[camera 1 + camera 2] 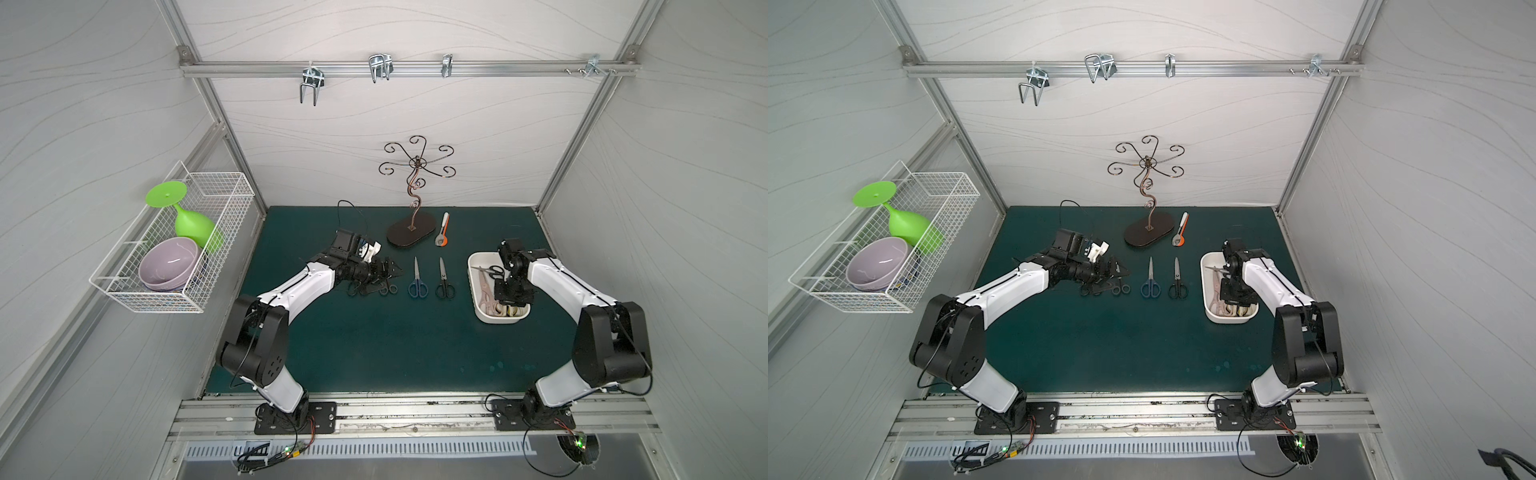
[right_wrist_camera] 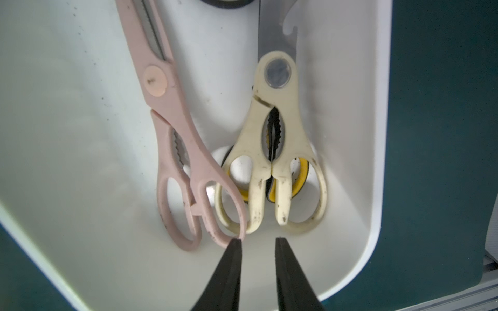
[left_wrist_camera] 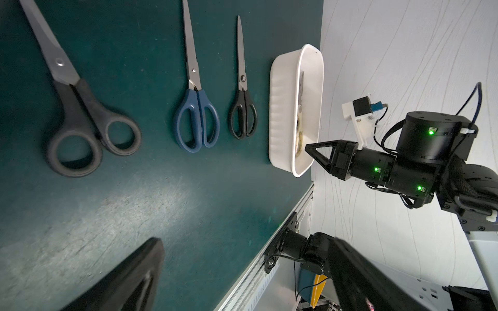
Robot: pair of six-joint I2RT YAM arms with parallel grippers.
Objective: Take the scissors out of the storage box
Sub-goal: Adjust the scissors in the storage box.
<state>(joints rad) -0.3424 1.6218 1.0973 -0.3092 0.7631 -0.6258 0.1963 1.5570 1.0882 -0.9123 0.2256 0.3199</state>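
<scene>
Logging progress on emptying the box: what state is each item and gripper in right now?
storage box: upright, not emptied
left gripper: open, empty
right gripper: slightly open, gripping nothing
blue scissors: closed, on mat
black scissors beside them: closed, on mat
pink shears: closed, in box
cream shears: closed, in box

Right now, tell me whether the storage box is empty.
Not empty: pink shears, cream shears and a yellow-and-black pair beneath them lie inside the storage box.

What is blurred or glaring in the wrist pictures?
Left wrist view: the left tool's finger is out of focus, a pale sheen lies on the green mat. Right wrist view: the storage box looks washed out, the cream shears sharp.
</scene>
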